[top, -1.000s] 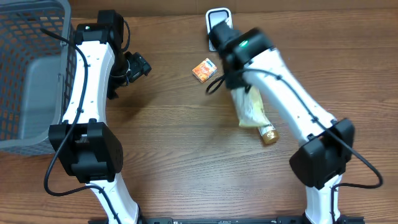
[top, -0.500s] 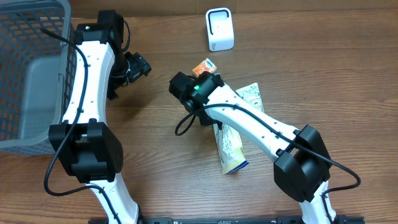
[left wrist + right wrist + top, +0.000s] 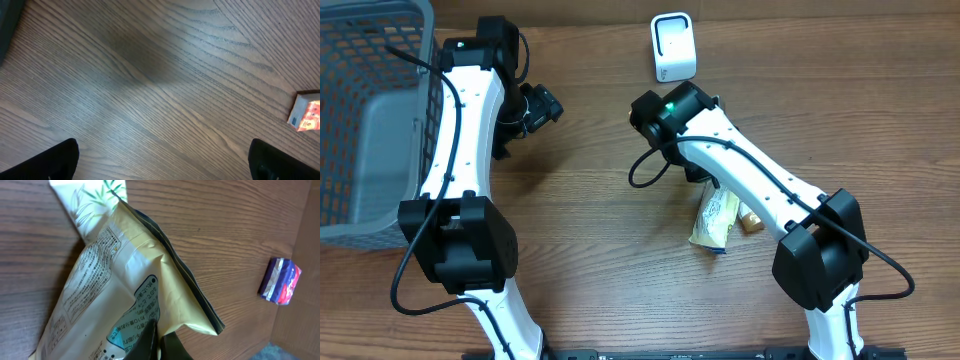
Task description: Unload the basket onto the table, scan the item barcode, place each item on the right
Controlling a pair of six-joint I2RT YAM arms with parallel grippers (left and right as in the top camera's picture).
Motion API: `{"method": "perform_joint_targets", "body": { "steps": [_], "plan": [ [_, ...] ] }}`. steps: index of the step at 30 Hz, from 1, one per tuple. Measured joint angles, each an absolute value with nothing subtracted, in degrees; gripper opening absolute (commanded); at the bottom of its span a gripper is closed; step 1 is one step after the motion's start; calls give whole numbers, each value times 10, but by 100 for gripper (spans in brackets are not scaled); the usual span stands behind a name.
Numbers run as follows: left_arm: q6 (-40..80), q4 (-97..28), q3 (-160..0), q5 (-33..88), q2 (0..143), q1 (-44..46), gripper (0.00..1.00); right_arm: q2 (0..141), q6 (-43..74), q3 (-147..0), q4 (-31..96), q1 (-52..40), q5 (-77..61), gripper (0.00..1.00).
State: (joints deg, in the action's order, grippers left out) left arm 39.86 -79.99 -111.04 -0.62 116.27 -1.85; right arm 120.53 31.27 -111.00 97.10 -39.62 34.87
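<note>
The pouch [image 3: 712, 222] is mid-tabletop [image 3: 590, 260], well apart from the white scanner [image 3: 673, 46] at the far edge; the right hand [image 3: 157, 342] pinches its edge, and whether it is lifted I cannot tell. A brown item [image 3: 752, 222] lies just beside it, a small packet [image 3: 280, 281] near; the basket [image 3: 360, 60] stands far left. The left hand [image 3: 542, 105] hangs beside the basket, spread wide, holding nothing.

No wording can be read for certain. The pouch [image 3: 115, 290] carries blocks of fine print and a teal label with white characters on its pale back panel, all too small to make out. The orange packet [image 3: 306, 111] shows only blurred markings.
</note>
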Motion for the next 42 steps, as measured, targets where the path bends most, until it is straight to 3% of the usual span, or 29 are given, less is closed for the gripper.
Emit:
{"method": "perform_joint_targets", "body": {
  "steps": [11,18,29,30,32,33,41,42],
  "plan": [
    [395,-797,-1110,3,1163,-18,100,1207,330,-1110,933,-406,223,4],
    [282,-826,-1110,119,1163,-9,100,1211,387,-1134,963,-406,245,4],
    [203,-786,-1056,214,1163,123,100,1216,357,-1272,966,-406,192,4],
    [203,-779,-1049,213,1163,136,54,1216,355,-1272,964,-406,187,4],
    [203,-767,-1042,212,1163,153,29,1216,352,-1272,961,-406,179,4],
    [203,-759,-1042,212,1163,157,6,1216,351,-1272,961,-406,175,4],
    [218,-670,-1041,206,1171,171,6,1216,345,-1272,954,-405,128,4],
    [223,-664,-1041,206,1179,171,23,1216,345,-1272,954,-405,125,4]
  ]
}}
